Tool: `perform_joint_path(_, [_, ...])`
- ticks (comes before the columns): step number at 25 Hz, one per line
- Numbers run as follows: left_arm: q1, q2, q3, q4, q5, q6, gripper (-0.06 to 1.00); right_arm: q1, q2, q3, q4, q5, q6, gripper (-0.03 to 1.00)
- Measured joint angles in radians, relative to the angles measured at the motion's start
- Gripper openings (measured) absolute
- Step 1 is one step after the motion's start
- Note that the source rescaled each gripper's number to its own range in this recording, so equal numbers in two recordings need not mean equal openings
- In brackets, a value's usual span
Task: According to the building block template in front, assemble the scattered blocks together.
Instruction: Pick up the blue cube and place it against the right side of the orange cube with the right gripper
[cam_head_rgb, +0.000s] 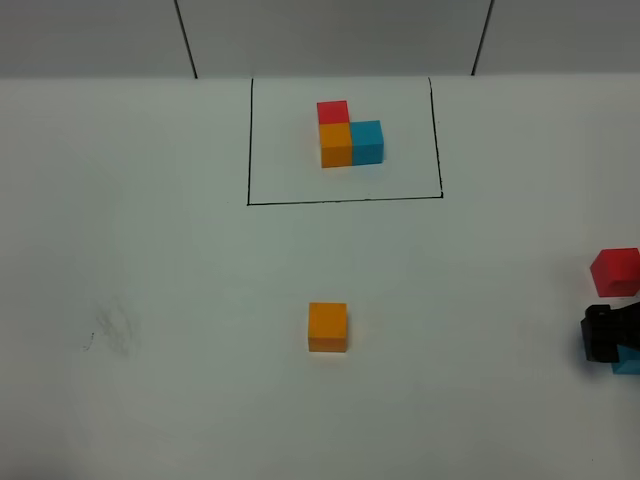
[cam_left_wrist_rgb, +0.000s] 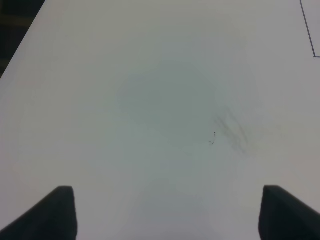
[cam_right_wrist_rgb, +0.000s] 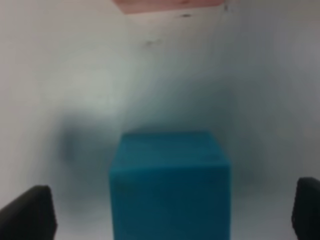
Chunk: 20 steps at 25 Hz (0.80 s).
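Right hand (cam_right_wrist_rgb: 169, 210) low, fingers (cam_right_wrist_rgb: 27, 212) spread wide, astride blue cube (cam_right_wrist_rgb: 170, 170)

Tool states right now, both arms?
Left tool: open, empty.
Right tool: open, straddling the light blue matte cube, not gripping it.

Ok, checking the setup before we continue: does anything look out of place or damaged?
Only a faint grey smudge on the white table, left of the loose orange cube. It looks like a scuff; nothing is spilled or broken.
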Motion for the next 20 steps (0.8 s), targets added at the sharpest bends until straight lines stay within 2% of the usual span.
perform_joint_path(3, [0.0,0.0,0.0,0.0,0.0,0.0,0.67,0.0,0.01,0.0,0.0,-0.019,0.0,0.89])
perform_joint_path(5, [0.0,0.0,0.0,0.0,0.0,0.0,0.67,0.0,0.011,0.0,0.0,-0.021,0.0,0.81])
perform_joint_path(8, [0.0,0.0,0.0,0.0,0.0,0.0,0.67,0.0,0.017,0.0,0.001,-0.02,0.0,0.6])
perform_joint_path(12, [0.0,0.0,0.0,0.0,0.0,0.0,0.67,0.0,0.028,0.0,0.007,-0.01,0.0,0.2])
perform_joint_path(15, [0.0,0.0,0.0,0.0,0.0,0.0,0.66,0.0,0.028,0.0,0.008,-0.007,-0.014,0.21])
perform_joint_path(20, [0.0,0.0,0.0,0.0,0.0,0.0,0.66,0.039,-0.024,-0.019,0.033,0.04,-0.121,0.21])
